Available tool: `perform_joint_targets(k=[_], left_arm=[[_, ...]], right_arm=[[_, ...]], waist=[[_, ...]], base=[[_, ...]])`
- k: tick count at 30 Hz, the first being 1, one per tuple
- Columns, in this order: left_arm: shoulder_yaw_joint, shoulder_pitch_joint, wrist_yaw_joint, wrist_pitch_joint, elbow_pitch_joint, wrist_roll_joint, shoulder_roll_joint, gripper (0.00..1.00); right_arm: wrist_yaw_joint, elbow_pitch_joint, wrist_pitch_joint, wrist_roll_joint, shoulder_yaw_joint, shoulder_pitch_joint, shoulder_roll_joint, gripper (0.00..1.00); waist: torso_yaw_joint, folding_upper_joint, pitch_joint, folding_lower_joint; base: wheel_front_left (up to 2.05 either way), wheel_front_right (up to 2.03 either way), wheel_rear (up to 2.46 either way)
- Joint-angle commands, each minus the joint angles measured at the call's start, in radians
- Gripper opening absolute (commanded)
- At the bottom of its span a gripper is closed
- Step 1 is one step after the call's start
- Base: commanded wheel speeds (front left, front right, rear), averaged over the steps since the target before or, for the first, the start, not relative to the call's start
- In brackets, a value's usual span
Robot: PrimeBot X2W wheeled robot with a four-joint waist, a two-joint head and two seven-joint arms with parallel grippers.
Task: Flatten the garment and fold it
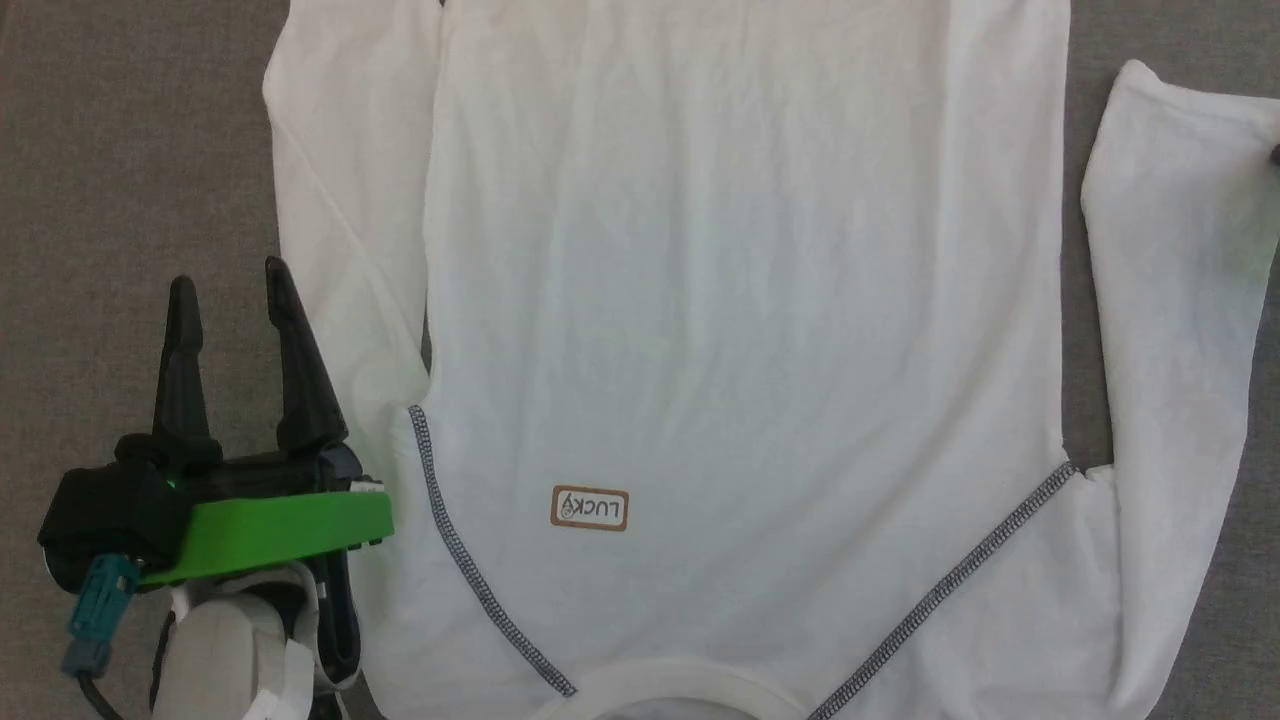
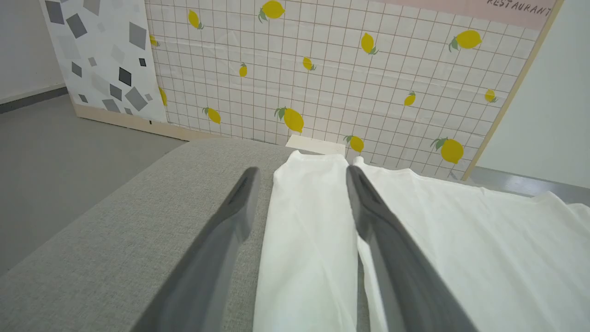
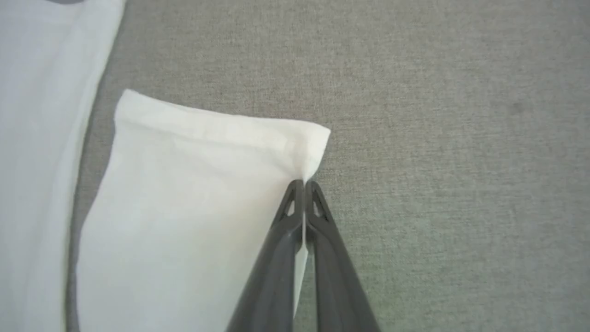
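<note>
Two claws: the left claw (image 1: 229,280) hangs with its fingers apart and empty, just left of the shirt. The right claw (image 3: 305,183) is pinched together on the outer corner of a cuff (image 3: 221,129).
Shirt: the shirt (image 1: 740,300) lies face up on the grey worktop (image 1: 130,150), with the collar (image 1: 670,692) near and the body running to the far side. It is spread out with only faint wrinkles.
Left sleeve: the left sleeve (image 1: 340,250) lies alongside the body and touches it. In the left wrist view it runs between the open fingers.
Right sleeve: the right sleeve (image 1: 1170,300) angles away from the body, with a strip of worktop between them and its cuff at the far end.
Feel: the cloth looks thin, soft and light, so it will likely sag from any single pinch and carry no shape of its own. It is not fragile, though a hard pull could stretch it.
Drag: the woven worktop probably grips the cloth a little, so lifting should go better than sliding.
Where to hold: the doubled edges look best, meaning cuffs, shoulder seams (image 1: 470,560) and collar rim, and the pinch should take both layers.
Risk: a one-layer pinch may peel the sleeve open rather than move it.
</note>
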Motion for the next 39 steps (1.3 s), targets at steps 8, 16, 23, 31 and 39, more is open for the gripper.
perform_joint_targets(k=[8, 16, 23, 31, 39], left_arm=[[0.049, 0.045, -0.034, -0.008, 0.025, 0.003, -0.017, 1.00], [0.067, 0.094, -0.053, -0.008, 0.039, 0.002, -0.027, 1.00], [0.084, 0.133, -0.060, -0.008, 0.045, -0.004, -0.032, 1.00], [0.090, 0.169, -0.067, -0.008, 0.057, -0.015, -0.036, 1.00], [0.106, 0.219, -0.058, -0.008, 0.045, -0.024, -0.038, 1.00]], right_arm=[[-0.001, 0.002, -0.072, 0.047, -0.120, 0.083, -0.068, 0.00], [-0.001, -0.024, -0.070, 0.023, -0.277, 0.255, -0.139, 0.00], [-0.001, -0.083, -0.057, 0.010, -0.360, 0.381, -0.116, 0.00], [-0.001, -0.251, -0.049, 0.090, -0.319, 0.482, -0.066, 0.00], [-0.001, -0.617, -0.008, 0.311, -0.084, 0.580, 0.010, 0.00]], waist=[[-0.064, 0.0000, -0.152, -0.0002], [-0.103, 0.0000, -0.241, -0.0002], [-0.130, 0.0000, -0.306, -0.0002], [-0.135, 0.0000, -0.386, -0.0002], [-0.151, 0.0000, -0.421, -0.0002]], base=[[0.00, 0.00, 0.00], [0.00, 0.00, 0.00], [0.00, 0.00, 0.00], [0.00, 0.00, 0.00], [0.00, 0.00, 0.00]])
